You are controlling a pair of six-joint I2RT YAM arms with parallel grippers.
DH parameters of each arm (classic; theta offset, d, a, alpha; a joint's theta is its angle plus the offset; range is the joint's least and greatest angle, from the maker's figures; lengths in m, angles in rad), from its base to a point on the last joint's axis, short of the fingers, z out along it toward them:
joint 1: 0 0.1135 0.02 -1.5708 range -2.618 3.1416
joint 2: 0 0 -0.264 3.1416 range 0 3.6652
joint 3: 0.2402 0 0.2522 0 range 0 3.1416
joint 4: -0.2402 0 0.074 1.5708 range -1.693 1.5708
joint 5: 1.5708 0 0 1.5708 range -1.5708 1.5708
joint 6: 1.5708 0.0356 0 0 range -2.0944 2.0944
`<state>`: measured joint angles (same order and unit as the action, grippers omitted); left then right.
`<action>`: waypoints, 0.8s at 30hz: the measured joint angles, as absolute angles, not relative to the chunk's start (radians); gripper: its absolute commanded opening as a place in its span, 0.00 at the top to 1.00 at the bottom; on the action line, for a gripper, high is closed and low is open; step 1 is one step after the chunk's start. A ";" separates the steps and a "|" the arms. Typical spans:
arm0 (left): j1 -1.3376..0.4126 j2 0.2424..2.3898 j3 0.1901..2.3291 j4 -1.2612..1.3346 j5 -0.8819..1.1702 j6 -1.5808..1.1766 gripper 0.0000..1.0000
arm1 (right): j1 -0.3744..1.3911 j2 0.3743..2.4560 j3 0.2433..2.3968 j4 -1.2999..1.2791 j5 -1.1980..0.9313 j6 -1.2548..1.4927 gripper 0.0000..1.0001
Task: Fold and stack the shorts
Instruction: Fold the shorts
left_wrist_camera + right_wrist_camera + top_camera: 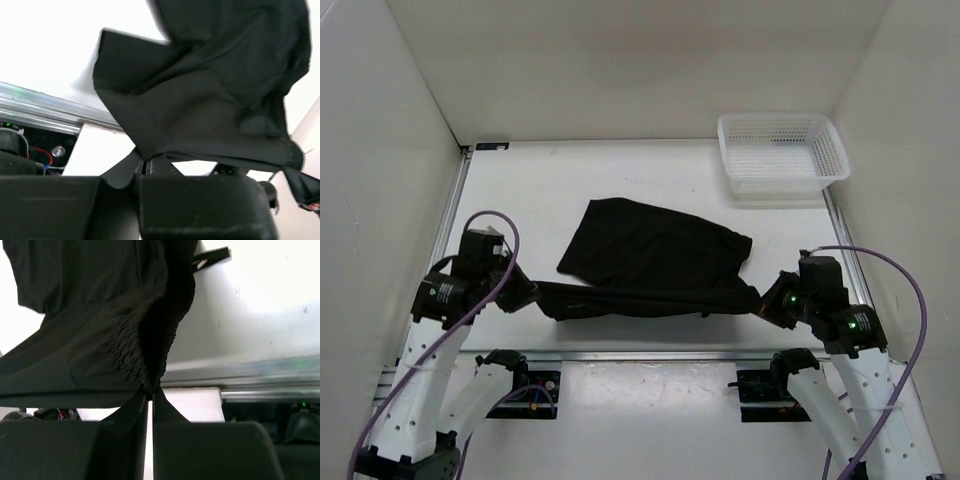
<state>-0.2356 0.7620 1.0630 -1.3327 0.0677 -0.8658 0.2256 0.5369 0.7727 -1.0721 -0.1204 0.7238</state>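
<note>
The black shorts point(655, 255) lie across the middle of the white table, with their near edge pulled taut between both arms. My left gripper point(533, 293) is shut on the near left corner of the shorts point(200, 100), the fabric pinched at the fingertips point(146, 162). My right gripper point(763, 303) is shut on the gathered waistband end of the shorts point(100, 340), which bunches at its closed tips point(151, 391). The far part of the shorts rests flat on the table.
A white plastic mesh basket point(782, 153) stands at the back right corner. White walls enclose the table on three sides. A metal rail point(650, 352) runs along the near edge by the arm bases.
</note>
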 measured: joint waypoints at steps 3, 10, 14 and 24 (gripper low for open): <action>-0.238 0.865 1.180 -1.345 0.062 -0.850 0.90 | 0.226 0.588 0.803 -1.083 -0.114 0.730 0.99; -0.243 1.329 1.589 -1.253 0.021 -0.741 0.90 | 0.226 0.874 0.939 -0.947 -0.023 0.711 0.99; -0.244 1.644 1.851 -1.208 -0.001 -0.679 0.85 | 0.226 1.131 1.059 -0.819 0.060 0.679 0.99; -0.215 2.278 2.304 -1.171 0.033 -0.568 0.00 | 0.208 1.499 1.278 -0.681 0.241 0.624 0.01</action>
<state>-0.2150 2.2780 2.3043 -1.1706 0.0334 -0.5678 0.2085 1.4990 1.2778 -0.6807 0.2405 0.6235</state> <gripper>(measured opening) 0.982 0.987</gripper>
